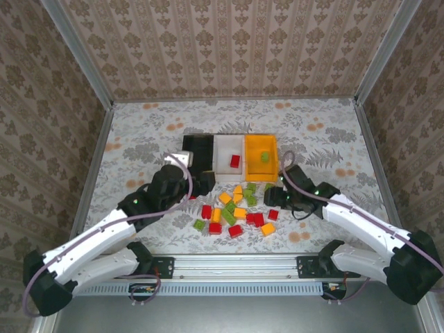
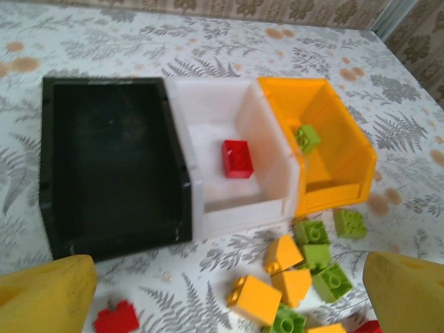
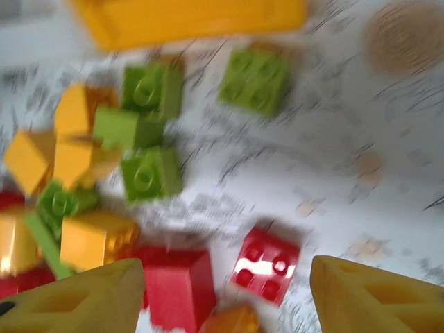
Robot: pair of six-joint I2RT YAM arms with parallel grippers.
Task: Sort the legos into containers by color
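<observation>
Red bricks (image 3: 267,266) jammed close under gaping empty R gripper (image 3: 225,288), L gripper (image 2: 225,284) spread empty too, so prob snags two or scatters em.

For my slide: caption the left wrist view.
Red brick in white bin, green brick in orange bin, loose bricks nearby.

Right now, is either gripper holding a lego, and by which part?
Nothing held: left gripper open and empty; right gripper open above loose red legos.
</observation>
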